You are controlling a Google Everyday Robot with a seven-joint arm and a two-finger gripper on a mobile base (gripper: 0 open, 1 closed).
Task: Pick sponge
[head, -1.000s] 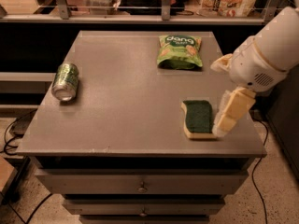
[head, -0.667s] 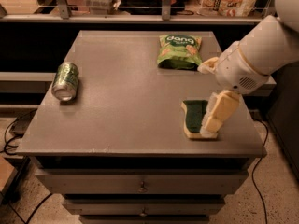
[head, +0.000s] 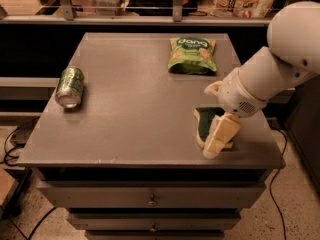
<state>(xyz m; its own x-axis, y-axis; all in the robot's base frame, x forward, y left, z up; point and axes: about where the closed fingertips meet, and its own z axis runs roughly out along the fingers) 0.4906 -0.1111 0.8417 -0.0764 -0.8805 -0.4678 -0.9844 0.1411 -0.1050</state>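
The sponge (head: 202, 120), dark green on top with a pale yellow edge, lies flat at the front right of the grey table (head: 130, 109). My gripper (head: 212, 121) hangs over the sponge from the right, on the white arm (head: 280, 59). It is open: one pale yellow finger (head: 220, 135) lies across the sponge's right and front part and hides it. The other finger (head: 212, 88) sits just behind the sponge. The sponge still rests on the table.
A bright green snack bag (head: 192, 55) lies at the back right of the table. A green can (head: 69, 87) lies on its side at the left. Drawers (head: 150, 199) run below the front edge. A counter with a rail (head: 150, 14) stands behind.
The arm and gripper have moved left and lower, from beside the sponge's right edge to over it. The front finger now covers part of the sponge. The sponge has not moved.
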